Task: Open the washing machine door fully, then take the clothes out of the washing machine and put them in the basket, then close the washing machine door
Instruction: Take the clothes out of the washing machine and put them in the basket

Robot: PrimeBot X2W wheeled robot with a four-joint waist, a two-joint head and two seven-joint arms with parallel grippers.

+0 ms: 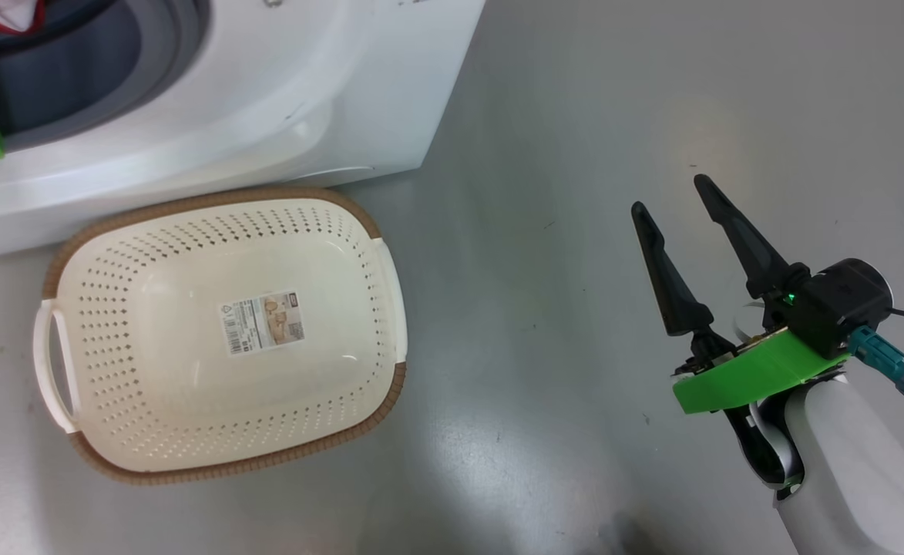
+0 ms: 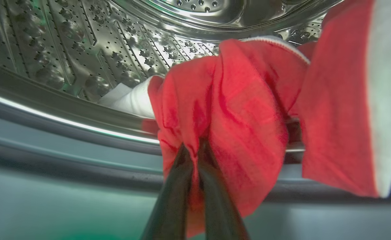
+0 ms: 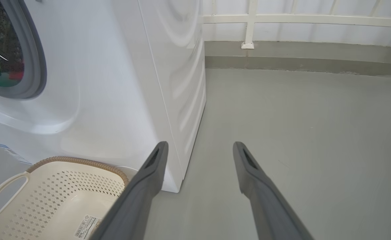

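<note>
Our left claw (image 2: 194,146) is clenched on a fold of the clothes (image 2: 248,100), its two fingers (image 2: 172,200) pinched together into the red fabric at the mouth of the washing machine (image 1: 267,92). The clothes hang over the grey rubber ring (image 2: 48,150), partly inside the steel drum (image 2: 82,40). Our right claw (image 1: 669,194) is released, jaws spread, above the floor (image 1: 544,116), well apart from the basket (image 1: 112,324), which sits just beside the machine's front.

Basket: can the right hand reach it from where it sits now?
Probably yes. The right hand is open and empty, and only floor lies between it and the basket, which stands open-topped and empty before the washing machine.
</note>
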